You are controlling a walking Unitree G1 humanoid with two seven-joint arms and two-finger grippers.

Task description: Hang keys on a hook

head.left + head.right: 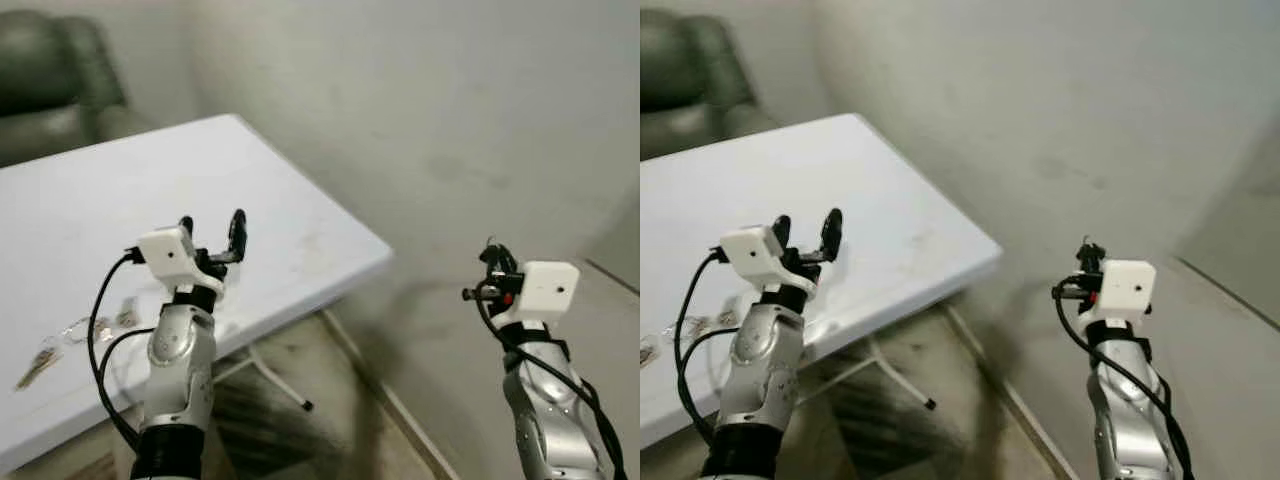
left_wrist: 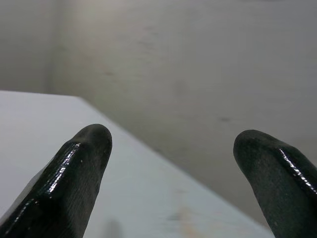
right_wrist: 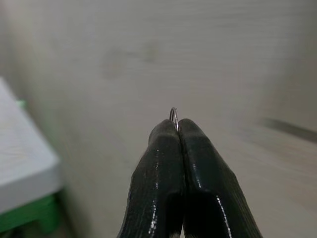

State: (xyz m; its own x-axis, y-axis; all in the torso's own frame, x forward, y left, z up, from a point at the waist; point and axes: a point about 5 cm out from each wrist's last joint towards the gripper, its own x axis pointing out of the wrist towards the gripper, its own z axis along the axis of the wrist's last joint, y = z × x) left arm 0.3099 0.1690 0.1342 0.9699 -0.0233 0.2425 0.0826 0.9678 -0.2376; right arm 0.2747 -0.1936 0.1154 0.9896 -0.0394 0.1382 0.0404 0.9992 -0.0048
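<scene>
Right wrist view is showing the right tool (image 3: 177,130) clenching a thin key ring (image 3: 173,115); likely light, slippery, best pinched by the ring. Left tool (image 1: 212,236) is hanging released above the counter (image 1: 300,215).

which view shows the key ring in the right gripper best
The right wrist view: the key ring pokes out as a thin metal loop between the right gripper's closed fingertips, sharp against the wall. In the eye views that gripper is small and faces away, so the ring cannot be made out.
</scene>
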